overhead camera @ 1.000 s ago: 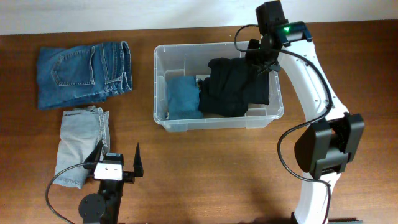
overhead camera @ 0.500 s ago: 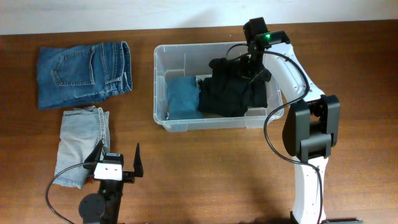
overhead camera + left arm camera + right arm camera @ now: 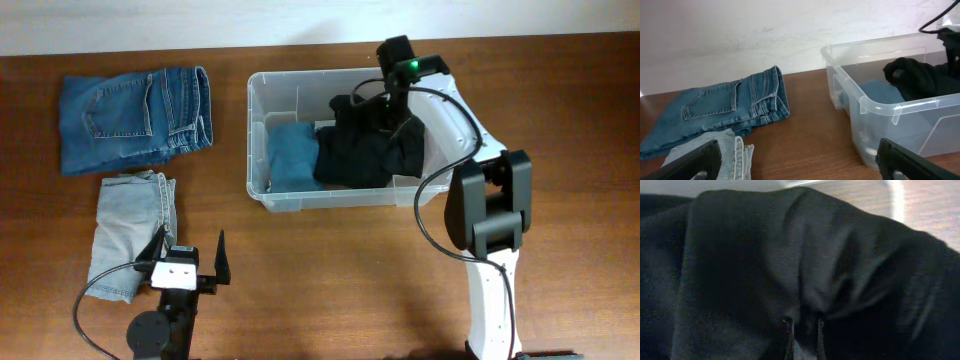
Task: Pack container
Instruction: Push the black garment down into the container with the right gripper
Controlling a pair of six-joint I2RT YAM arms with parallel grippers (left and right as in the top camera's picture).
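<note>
The clear container [image 3: 258, 95] stands at the table's middle back and is seen from the side in the left wrist view [image 3: 875, 102]. A folded teal-blue garment [image 3: 292, 155] lies in its left half. A black garment [image 3: 365, 145] fills its right half. My right gripper [image 3: 388, 98] is down in the container's back part, shut on a fold of the black garment [image 3: 765, 255]; its fingertips [image 3: 789, 330] stand close together with cloth pinched between them. My left gripper [image 3: 190, 262] rests open near the front left, holding nothing.
Folded blue jeans [image 3: 135, 115] lie at the back left, also visible in the left wrist view [image 3: 720, 107]. A folded pale denim piece [image 3: 130, 225] lies in front of them, beside the left gripper's left finger [image 3: 685, 162]. The right arm's base stands at the front right.
My right gripper has moved down into the container, closing on the black garment. The left arm has not moved.
</note>
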